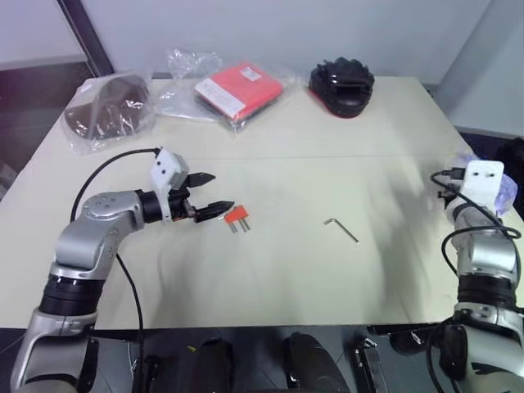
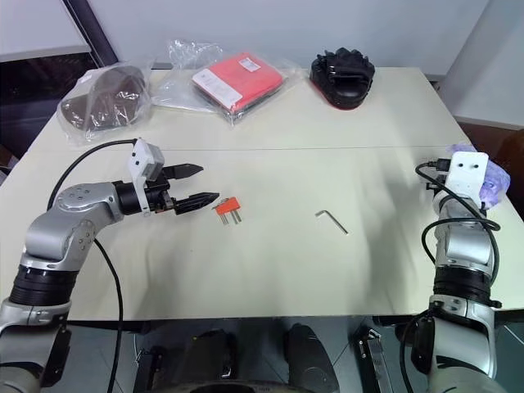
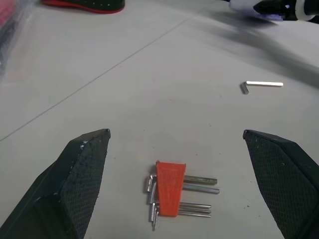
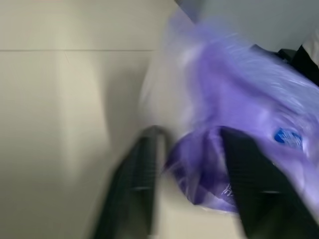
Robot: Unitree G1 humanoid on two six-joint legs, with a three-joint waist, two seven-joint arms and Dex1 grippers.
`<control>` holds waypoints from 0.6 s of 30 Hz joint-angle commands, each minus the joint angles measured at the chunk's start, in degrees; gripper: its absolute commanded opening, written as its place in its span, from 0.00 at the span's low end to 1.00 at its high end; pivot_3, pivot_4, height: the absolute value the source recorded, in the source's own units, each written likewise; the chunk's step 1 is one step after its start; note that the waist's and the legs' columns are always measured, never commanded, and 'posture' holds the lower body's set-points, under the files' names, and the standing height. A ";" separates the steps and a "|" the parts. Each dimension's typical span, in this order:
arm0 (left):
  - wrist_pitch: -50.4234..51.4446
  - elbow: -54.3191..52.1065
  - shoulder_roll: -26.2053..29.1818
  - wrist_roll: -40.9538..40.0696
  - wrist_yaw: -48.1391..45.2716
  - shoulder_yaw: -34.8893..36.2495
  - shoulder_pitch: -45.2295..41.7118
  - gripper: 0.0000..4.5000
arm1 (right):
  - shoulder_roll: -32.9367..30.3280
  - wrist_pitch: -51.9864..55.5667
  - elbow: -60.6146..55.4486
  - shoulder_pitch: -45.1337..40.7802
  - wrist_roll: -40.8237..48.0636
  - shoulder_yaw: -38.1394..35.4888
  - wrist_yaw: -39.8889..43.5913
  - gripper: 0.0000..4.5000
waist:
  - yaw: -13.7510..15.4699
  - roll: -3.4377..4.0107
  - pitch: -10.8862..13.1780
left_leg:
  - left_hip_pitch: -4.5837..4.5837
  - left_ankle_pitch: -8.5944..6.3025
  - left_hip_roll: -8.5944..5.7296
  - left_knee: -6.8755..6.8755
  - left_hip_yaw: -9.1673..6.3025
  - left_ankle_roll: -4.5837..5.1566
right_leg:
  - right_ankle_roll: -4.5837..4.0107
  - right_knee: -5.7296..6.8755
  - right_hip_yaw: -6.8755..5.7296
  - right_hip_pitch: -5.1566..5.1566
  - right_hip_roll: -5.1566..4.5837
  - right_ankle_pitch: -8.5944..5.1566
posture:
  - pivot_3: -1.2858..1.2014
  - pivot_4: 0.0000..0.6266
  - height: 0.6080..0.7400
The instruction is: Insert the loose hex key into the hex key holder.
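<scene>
- On the table (image 1: 270,286), mid-left, I've got the left end effector (image 1: 211,193) hovering just beside the hex key holder (image 1: 237,216), fingers spread wide w/ nothing between them; the wrist view shows the holder centred between the two black fingers (image 3: 79,174).
- The loose hex key (image 1: 341,229) lies flat on the table, well apart from the holder, toward my right side, short bent leg toward the holder.
- Right end effector (image 4: 187,169) is off at the table's right edge, fingers parted around a purple plastic bag (image 4: 239,124). Whether it's pinching the bag, I can't tell; view's smeared.
- Step in hand, as I read it: neither piece is held yet. I'd pin the holder w/ the left first, gripping the red body and keeping clear of the prongs.
- The key's thin and flat on the table, so I'd come down steep w/ the right and pinch the long leg.
- Containers: clear bags at the far edge hold a flat red packet (image 1: 237,88) and a dark item (image 1: 106,106); both look closed.
</scene>
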 commanded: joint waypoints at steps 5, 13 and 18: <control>-0.56 -1.49 0.35 -0.09 -0.18 0.98 -0.91 1.00 | -1.75 0.71 -15.31 4.18 2.59 -0.95 4.32 0.99 | -0.13 0.01 0.00 | 0.00 0.00 0.01 -0.03 -0.01 0.00 | 0.00 0.00 -0.01 -0.02 0.02 0.00 | 0.52 0.24 1.00; 0.08 -1.87 0.99 -0.68 -1.12 1.16 -0.58 1.00 | -6.25 14.12 -39.25 7.40 16.58 3.57 22.53 0.99 | -0.17 0.02 0.01 | 0.01 -0.01 0.03 -0.02 -0.08 0.01 | 0.01 0.01 -0.02 -0.01 0.05 0.00 | 0.52 0.24 1.00; -0.04 -0.86 1.61 -0.65 -2.30 1.32 -0.94 1.00 | -7.36 18.63 -43.83 4.21 24.87 8.62 31.68 0.99 | -0.11 0.01 0.02 | 0.01 -0.01 0.03 -0.01 -0.14 0.01 | 0.01 -0.01 -0.04 0.01 0.06 0.00 | 0.52 0.24 1.00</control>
